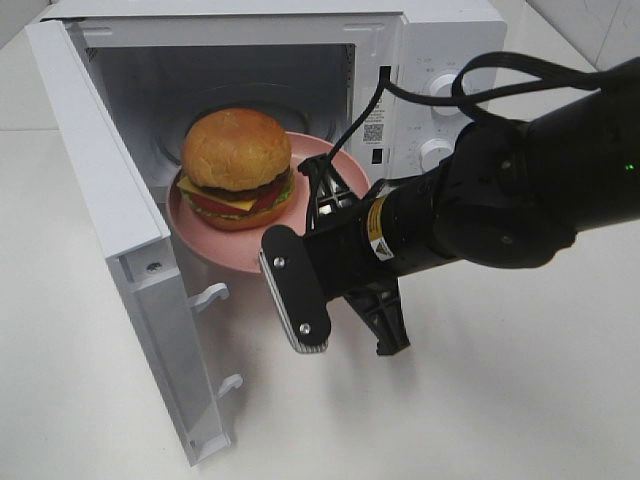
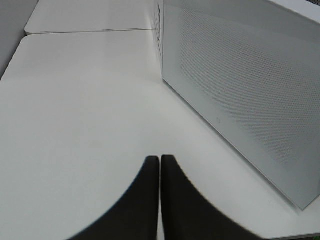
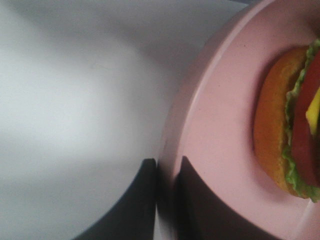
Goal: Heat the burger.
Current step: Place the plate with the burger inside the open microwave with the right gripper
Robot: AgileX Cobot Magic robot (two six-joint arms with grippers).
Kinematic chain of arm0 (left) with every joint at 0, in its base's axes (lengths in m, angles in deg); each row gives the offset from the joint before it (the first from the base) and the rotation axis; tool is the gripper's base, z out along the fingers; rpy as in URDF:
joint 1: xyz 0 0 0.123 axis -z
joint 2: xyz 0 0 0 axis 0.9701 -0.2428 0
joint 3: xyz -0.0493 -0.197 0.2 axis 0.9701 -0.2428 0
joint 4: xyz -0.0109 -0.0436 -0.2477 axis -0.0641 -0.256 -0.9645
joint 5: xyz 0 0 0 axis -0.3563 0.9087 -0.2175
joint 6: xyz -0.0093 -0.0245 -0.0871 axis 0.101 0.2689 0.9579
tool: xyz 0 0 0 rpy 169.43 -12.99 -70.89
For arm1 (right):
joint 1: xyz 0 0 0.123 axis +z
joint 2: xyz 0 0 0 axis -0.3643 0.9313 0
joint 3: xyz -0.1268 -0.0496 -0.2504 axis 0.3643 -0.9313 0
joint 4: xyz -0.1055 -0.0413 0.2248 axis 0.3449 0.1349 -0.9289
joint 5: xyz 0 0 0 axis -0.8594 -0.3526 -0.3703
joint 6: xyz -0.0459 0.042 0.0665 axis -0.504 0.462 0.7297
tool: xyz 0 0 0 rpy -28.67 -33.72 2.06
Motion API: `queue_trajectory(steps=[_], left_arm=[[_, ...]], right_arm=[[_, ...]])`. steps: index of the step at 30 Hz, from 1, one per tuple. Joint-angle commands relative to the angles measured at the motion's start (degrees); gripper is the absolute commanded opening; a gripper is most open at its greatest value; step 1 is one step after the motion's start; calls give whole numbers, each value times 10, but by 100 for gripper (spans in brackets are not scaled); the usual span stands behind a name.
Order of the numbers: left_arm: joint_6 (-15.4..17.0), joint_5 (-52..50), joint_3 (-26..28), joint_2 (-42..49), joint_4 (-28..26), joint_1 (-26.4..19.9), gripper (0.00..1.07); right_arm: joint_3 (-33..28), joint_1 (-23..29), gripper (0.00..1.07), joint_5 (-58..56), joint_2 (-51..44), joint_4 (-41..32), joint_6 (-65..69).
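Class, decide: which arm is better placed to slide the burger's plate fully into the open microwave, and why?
Right. The right gripper is shut on the pink plate at its rim, with the burger on it at the mouth of the microwave. The left gripper is shut over the table outside, holding nothing.

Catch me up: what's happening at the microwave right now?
The right gripper is clamped on the rim of the pink plate that carries the burger. The plate sits in the mouth of the microwave, whose door is swung open. The left gripper is shut on nothing, well above the table beside the microwave.
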Motion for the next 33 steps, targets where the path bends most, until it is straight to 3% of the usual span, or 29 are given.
queue_trajectory(steps=[1, 22, 30, 33], left_arm=[[1, -6, -1, 10, -5, -2, 0], [1, -6, -1, 10, -5, -2, 0], [1, -6, -1, 10, -5, -2, 0], [1, -6, -1, 10, -5, -2, 0]], right_arm=[[32, -9, 0, 31, 3, 7, -29], [179, -27, 0, -15, 103, 1, -41], [233, -49, 0, -38, 133, -54, -69], [268, -49, 0, -79, 154, -112, -120]])
